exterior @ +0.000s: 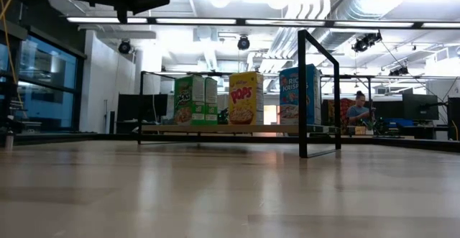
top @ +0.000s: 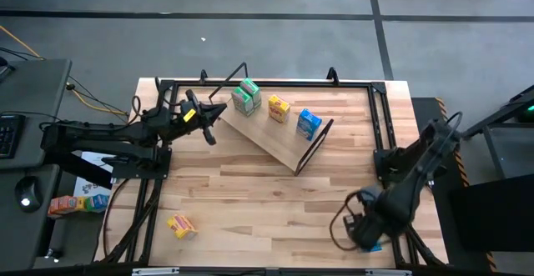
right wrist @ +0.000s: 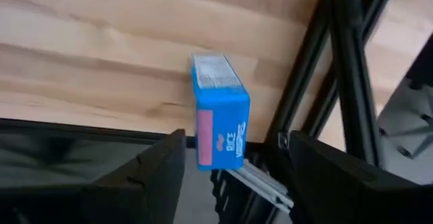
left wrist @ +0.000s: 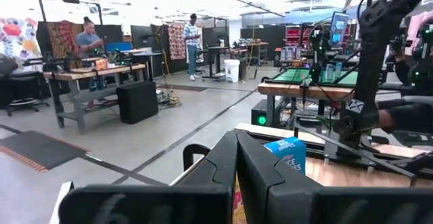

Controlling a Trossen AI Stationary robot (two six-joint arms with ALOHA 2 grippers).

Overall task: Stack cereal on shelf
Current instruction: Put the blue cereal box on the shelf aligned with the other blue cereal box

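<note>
The shelf (top: 275,130), a light wood board on black wire legs, stands aslant at the table's far middle. On it stand two green boxes (top: 246,97), a yellow box (top: 279,108) and a blue box (top: 309,123). In the low view they show as green (exterior: 190,100), yellow (exterior: 246,98) and blue (exterior: 298,94). Another yellow box (top: 181,225) lies flat on the table's near left. My left gripper (top: 210,124) is shut, just left of the shelf's left end. My right gripper (right wrist: 237,143) is open at the near right corner. Its fingers hover above a second blue box (right wrist: 220,119) without touching it.
A black frame (top: 380,122) runs along the table's edges, and one of its bars (right wrist: 338,68) passes close beside the blue box. More small boxes (top: 71,203) lie off the table to the left. People stand in the room beyond (left wrist: 88,38). Bare wood lies in the table's middle (top: 250,193).
</note>
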